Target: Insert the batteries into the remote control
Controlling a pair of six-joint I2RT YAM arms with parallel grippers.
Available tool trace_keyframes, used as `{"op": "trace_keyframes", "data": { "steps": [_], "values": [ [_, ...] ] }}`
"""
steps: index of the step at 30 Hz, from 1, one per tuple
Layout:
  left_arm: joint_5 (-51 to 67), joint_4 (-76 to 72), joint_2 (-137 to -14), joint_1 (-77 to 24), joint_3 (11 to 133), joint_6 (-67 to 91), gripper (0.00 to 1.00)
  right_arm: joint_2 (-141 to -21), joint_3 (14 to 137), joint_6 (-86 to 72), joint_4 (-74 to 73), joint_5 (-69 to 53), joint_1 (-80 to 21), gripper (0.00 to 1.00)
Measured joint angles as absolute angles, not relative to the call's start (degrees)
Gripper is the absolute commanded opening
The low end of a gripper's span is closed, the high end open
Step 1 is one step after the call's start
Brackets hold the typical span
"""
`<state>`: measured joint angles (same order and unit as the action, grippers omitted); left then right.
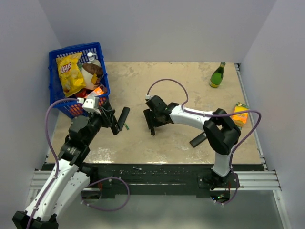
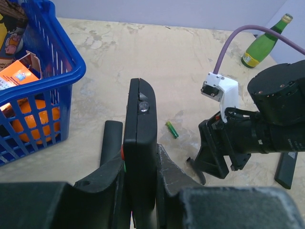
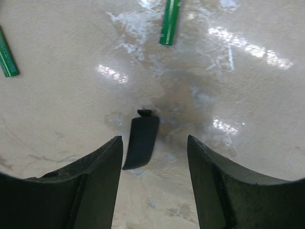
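Left gripper (image 2: 140, 164): closed on the remote (image 2: 140, 124), a finger on each broad face; holds it edge-up over the table (image 2: 190, 57), far end pointing away from the wrist
Remote: long, slim, black; a small pale metal piece shows in its upper edge near the far end; whether that is a battery cannot be told
Right gripper (image 3: 153, 140): open, jaws well apart, pointing down at the table; nothing held
Back cover (image 3: 141, 140): small black sliver lying flat on the table between the right gripper's fingers (image 3: 95, 181), nearer one than the other; contact cannot be told
Batteries: green, lying on the table; one battery (image 3: 169, 21) beyond the cover; another battery (image 3: 5, 57) off to the side; the left wrist view shows a battery (image 2: 172, 130) near the held remote, between it and the right gripper
Black bar (image 2: 110, 143): on the table just beside the held remote, on its basket side; what it is cannot be told
Basket (image 1: 76, 48): blue, far left corner; holds a chip bag (image 1: 70, 74)
Second remote (image 1: 198, 139): black, lying by the right arm
Bottle (image 1: 218, 75): green, upright, far right
Carton (image 1: 239, 115): orange, at the right edge
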<state>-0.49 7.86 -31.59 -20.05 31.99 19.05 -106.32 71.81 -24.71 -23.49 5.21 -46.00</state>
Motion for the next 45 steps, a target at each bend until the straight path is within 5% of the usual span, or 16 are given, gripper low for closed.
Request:
{"op": "trace_keyframes", "data": {
  "steps": [24, 45],
  "values": [
    [-0.4, 8.2, -31.8, -20.1, 32.0, 19.0, 0.0, -115.1, 81.4, -22.8, -30.9, 9.7, -55.2, 0.59],
    [0.4, 8.2, -32.1, -20.1, 32.0, 19.0, 0.0, -108.8, 80.2, -11.3, -29.4, -9.0, -42.9, 0.54]
  ]
}}
